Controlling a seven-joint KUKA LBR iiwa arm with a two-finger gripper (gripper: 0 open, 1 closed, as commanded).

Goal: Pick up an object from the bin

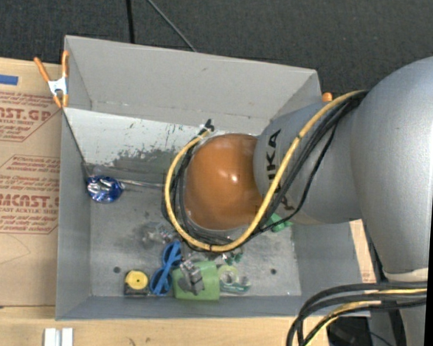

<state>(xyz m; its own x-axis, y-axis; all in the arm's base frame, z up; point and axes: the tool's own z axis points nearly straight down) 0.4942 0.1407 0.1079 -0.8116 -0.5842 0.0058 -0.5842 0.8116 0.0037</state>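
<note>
My gripper (189, 272) shows just below the arm's orange cover, near the bin's front wall. It is down at a light green block (204, 284) lying there. A blue plastic clip-like piece (168, 267) lies just left of it, touching the green block. Further left sits a small yellow round tape measure (136, 280). A green and white item (235, 283) rests to the right of the block. Whether anything is gripped is hidden.
A crumpled blue and silver wrapper (103, 189) lies alone by the left wall. Another small green thing (277, 224) peeks out under the arm at the right. The arm and its cables cover the bin's middle and right side.
</note>
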